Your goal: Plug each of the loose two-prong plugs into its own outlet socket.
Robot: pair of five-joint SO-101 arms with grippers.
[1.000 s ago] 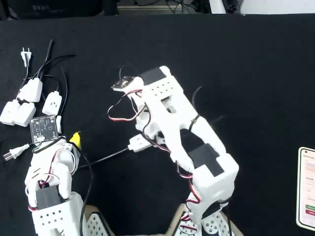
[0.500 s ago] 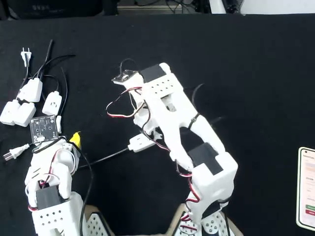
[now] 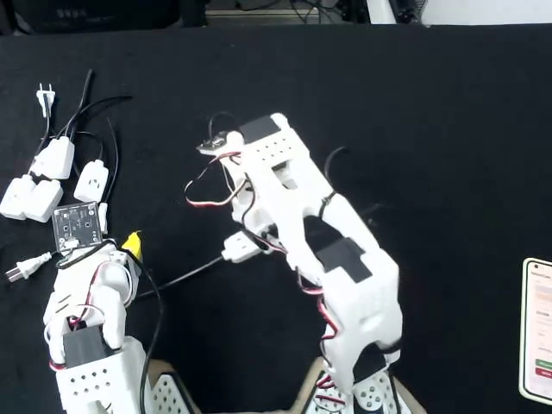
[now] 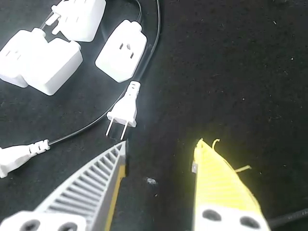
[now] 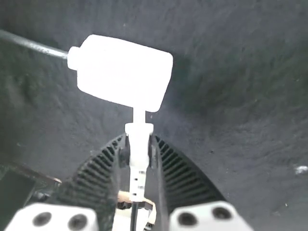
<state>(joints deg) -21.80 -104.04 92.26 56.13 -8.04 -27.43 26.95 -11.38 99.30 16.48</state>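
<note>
Nearest us, the left arm stands at the near left corner of the black counter. A phone lies at the near right edge. The left end effector is released: its grey finger and yellow finger are spread, with bare counter between them. Just beside the grey fingertip lies a loose two-prong plug, flat on the counter with its prongs pointing back toward the end effector. A second plug lies off to one side on its own black cord.

A little farther out we find an empty socket, face up and just beyond the loose two-prong plug. Beside it is a cluster of white blocks, pressed close together.

The right arm stretches over the middle of the counter. The right end effector is clenched on a white plug, held upright between the two dark fingers. The front of the white plug meets the side of an outlet socket. Its prongs are hidden, so we cannot tell how deep it sits. A dark cord leaves the outlet socket at the opposite end.

Farthest out, at the far left, another small plug lies alone, prongs pointing away from the arms.
</note>
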